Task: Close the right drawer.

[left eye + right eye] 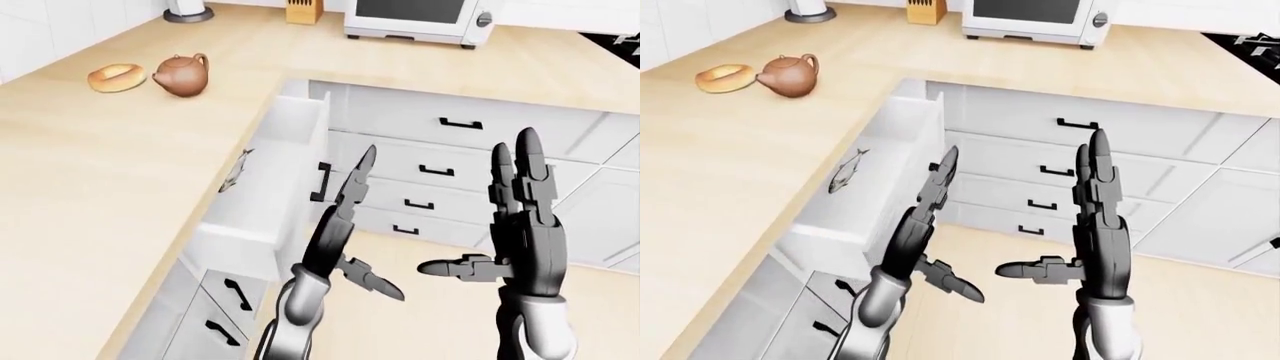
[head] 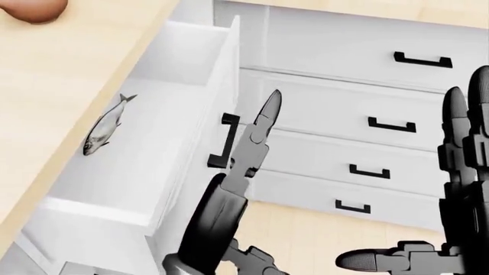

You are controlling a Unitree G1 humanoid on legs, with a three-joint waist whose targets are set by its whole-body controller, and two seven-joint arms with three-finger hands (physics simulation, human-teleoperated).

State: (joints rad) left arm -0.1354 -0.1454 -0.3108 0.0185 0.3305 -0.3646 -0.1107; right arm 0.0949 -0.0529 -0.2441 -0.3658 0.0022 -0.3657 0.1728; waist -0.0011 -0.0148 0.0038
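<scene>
Bright, even, shadowless simulator light washes the pale bench [image 1: 120, 165] and white fronts, everything sharp, with faint sheen on each black hand [image 1: 525, 217].

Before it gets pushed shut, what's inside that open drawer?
A single small fish lies on the floor of the open drawer; the rest of what shows is bare white. The countertop overhangs the drawer's left side, so that strip is hidden.

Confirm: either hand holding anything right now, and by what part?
Nothing held. Left hand is open, fingers straight beside the open drawer's handle, not around it. Right hand is open and empty.
</scene>
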